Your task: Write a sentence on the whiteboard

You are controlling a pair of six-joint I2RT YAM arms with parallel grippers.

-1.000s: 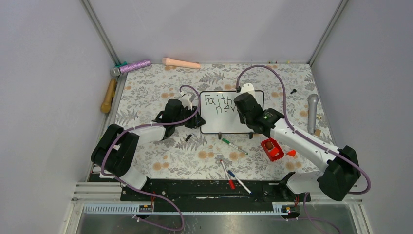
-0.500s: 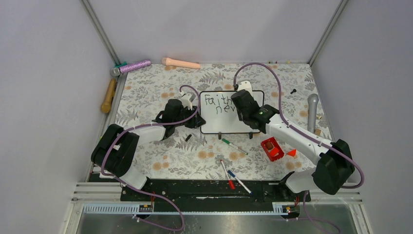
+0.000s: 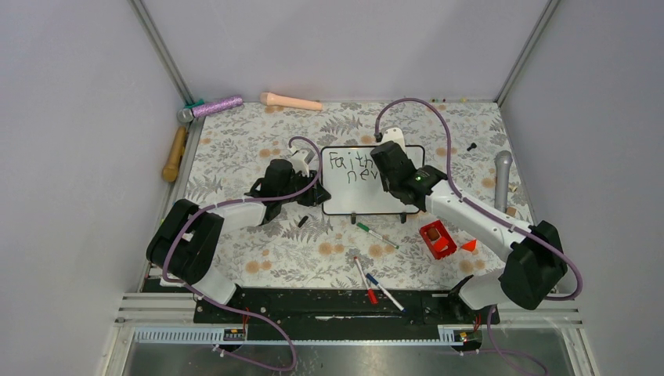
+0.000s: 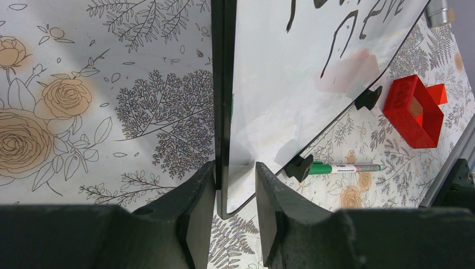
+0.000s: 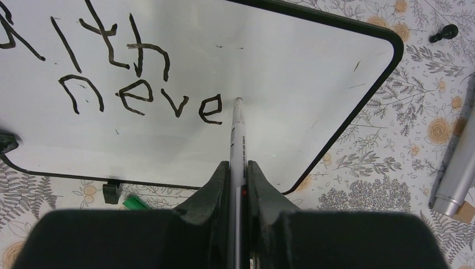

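left claw (image 4: 235,185): is clamping narrowly on the left edge of the whiteboard (image 3: 368,197), one finger on each face of the black frame near its lower corner.
right claw (image 5: 238,171): is pinching the barrel of a white marker (image 5: 238,140), its jaws drawn tight around it.
marker tip: is touching the white surface just to the right of the last written "e".
whiteboard position: is sitting at the middle of the floral counter (image 3: 258,149) between the two arms, its two small black feet along the near edge.
sentence (image 5: 140,95): is showing "Faith" on the top line and "neve" below it, in black strokes.
green pen (image 3: 377,235): is lying on the counter just in front of the board.
red box (image 3: 437,239): is resting beside the right arm, right of the green pen.
two capped pens (image 3: 374,287): are lying near the arms' base rail, well apart from the board.
grey microphone (image 3: 503,180): is lying near the right wall.
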